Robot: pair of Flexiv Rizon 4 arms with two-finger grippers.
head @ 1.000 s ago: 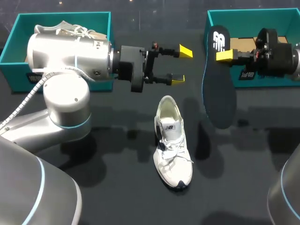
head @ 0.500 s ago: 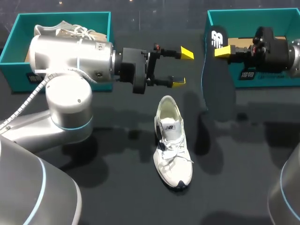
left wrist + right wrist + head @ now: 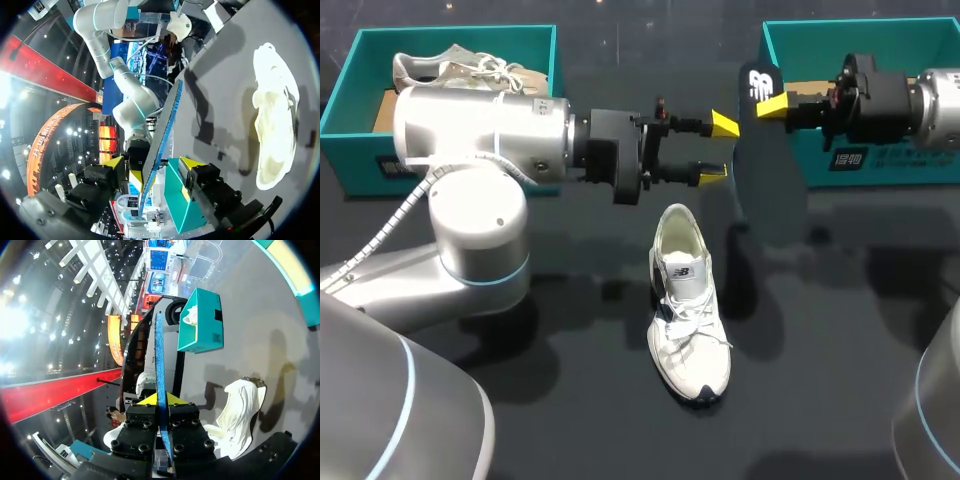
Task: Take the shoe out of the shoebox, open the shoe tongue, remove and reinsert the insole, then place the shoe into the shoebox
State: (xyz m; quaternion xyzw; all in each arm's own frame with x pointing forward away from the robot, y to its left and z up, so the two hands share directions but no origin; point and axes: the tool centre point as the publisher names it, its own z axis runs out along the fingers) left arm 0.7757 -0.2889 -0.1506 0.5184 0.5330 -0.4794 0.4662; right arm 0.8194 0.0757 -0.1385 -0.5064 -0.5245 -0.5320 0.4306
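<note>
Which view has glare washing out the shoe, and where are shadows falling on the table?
Head view: the shoe is evenly lit, laces readable; soft shadows lie on the table beside it and under the insole. Left wrist view: the shoe is blown out white, with dark shadows beside it. Right wrist view: shoe bright, folds visible.

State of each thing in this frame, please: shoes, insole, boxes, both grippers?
shoe: standing on table, laced
insole: hanging from right gripper
right gripper: shut on insole
left gripper: open, fingers astride insole
left shoebox: open, second shoe inside
right shoebox: open
</note>
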